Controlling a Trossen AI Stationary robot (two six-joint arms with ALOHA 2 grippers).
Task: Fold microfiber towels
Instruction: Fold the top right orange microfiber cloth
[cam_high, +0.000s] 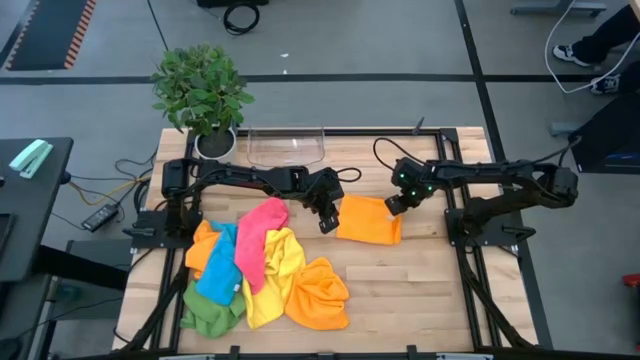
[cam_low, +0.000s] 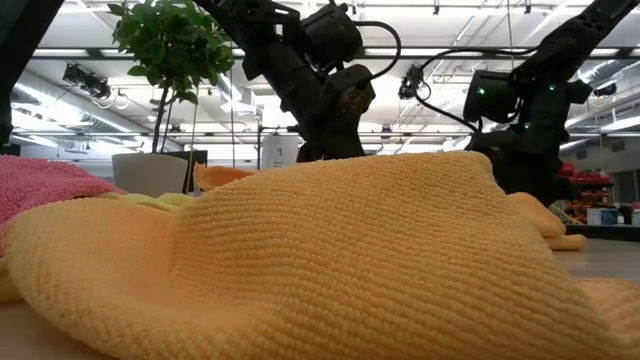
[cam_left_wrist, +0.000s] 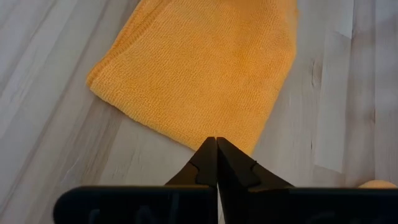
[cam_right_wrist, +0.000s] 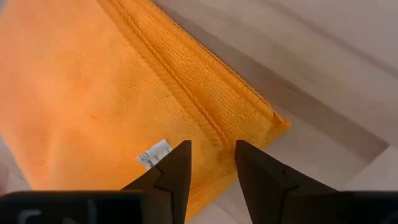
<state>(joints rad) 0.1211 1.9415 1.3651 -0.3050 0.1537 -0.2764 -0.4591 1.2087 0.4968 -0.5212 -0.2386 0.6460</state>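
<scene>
Folded orange towel (cam_high: 368, 219) lies flat, label showing.

Bright even overhead light; soft shadows; low view foreground blurred.

Left end effector (cam_left_wrist: 216, 144) closed; right end effector (cam_right_wrist: 211, 149) parted

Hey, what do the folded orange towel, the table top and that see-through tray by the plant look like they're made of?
Folded orange towel: soft, matte, knitted-looking cloth with fine looped rows and a stitched hem, likely microfiber; a small white tag shows.
Table top: pale wood planks, grain and seams visible, smooth low-sheen finish.
Tray: clear and glossy, probably plastic, though glass can't be ruled out.
</scene>
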